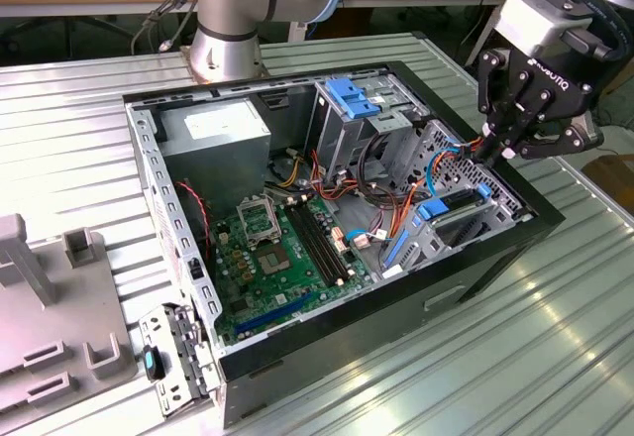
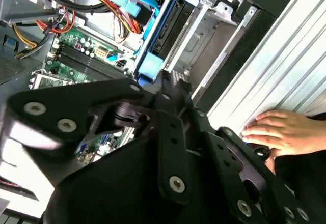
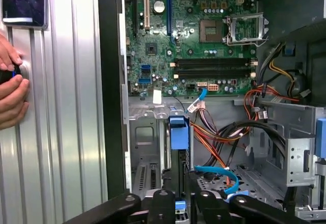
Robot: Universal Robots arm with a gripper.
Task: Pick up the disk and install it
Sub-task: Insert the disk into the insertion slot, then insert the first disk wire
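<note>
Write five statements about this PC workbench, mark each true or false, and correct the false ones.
1. The computer case lies open on the table, its motherboard exposed. True.
2. The disk lies on the table outside the case. False: it stands in the drive cage inside the case.
3. A person's hand rests on the table beside the case. True.
4. The end effector hangs over the motherboard. False: it is above the disk, at the drive-cage end.
5. A fan cooler covers the processor socket. False: the socket is bare.
</note>
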